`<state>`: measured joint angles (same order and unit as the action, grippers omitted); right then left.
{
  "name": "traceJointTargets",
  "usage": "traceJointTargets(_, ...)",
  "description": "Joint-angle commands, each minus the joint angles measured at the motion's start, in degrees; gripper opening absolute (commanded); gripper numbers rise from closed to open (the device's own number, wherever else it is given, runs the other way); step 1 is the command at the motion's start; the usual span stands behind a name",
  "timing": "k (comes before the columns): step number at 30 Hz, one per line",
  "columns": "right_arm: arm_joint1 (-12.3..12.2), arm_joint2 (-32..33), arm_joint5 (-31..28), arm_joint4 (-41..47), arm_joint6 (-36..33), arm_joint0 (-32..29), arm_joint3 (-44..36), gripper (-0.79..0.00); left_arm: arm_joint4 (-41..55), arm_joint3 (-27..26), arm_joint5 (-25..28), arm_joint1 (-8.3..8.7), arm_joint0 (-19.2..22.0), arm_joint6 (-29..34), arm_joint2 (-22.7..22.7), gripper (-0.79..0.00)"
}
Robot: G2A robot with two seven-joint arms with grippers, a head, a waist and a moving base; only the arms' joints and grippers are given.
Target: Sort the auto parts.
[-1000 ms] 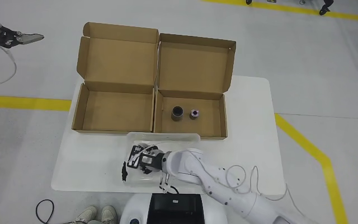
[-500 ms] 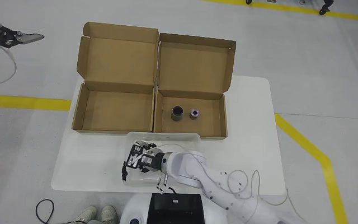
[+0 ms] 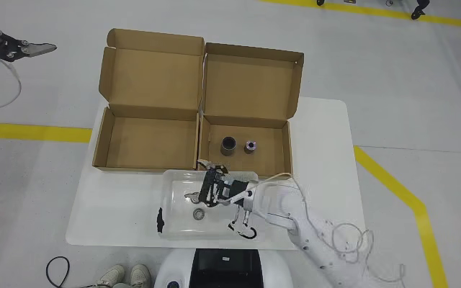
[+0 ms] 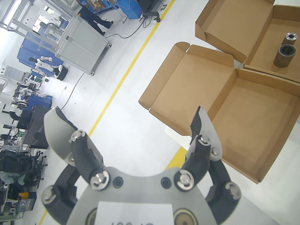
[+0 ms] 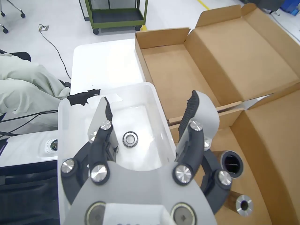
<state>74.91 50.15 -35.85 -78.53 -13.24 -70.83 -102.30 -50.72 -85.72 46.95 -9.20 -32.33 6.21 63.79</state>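
Right gripper (image 5: 150,105), jaws spread, hangs above the clear bin (image 5: 140,115), where two bearing rings lie. Left gripper (image 4: 127,117), jaws likewise spread, sits over the floor, well apart from the surface (image 3: 324,144).

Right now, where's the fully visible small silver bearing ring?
In the top view, the small silver bearing ring lies inside the clear plastic bin at the white table's near edge, by the open right gripper, in front of the two brown cardboard boxes.

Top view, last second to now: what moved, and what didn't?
The right gripper, open and empty, swung from the left end of the clear plastic tray toward its middle, uncovering a silver bearing ring. The dark metal cylinder and small metal bushing in the right cardboard box stayed put.
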Motion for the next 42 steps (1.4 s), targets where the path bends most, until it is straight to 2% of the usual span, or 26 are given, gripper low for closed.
traceJointTargets(1, -0.89, 3.37, -0.81, -1.19, 3.41, -2.36, -1.64, -0.111, 0.0, 0.0, 0.0, 0.0, 0.0, 0.0, 0.0, 0.0)
traceJointTargets(5, -2.25, 8.32, -1.31, -3.15, 9.96, -7.09, -3.72, 0.0, 0.0, 0.0, 0.0, 0.0, 0.0, 0.0, 0.0, 0.0)
traceJointTargets(8, -2.97, 10.79, -1.58, -4.27, 13.77, -9.9, -4.42, 0.0, 0.0, 0.0, 0.0, 0.0, 0.0, 0.0, 0.0, 0.0)
traceJointTargets(42, -2.97, 10.79, -1.58, -4.27, 13.77, -9.9, -4.42, 0.0, 0.0, 0.0, 0.0, 0.0, 0.0, 0.0, 0.0, 0.0)
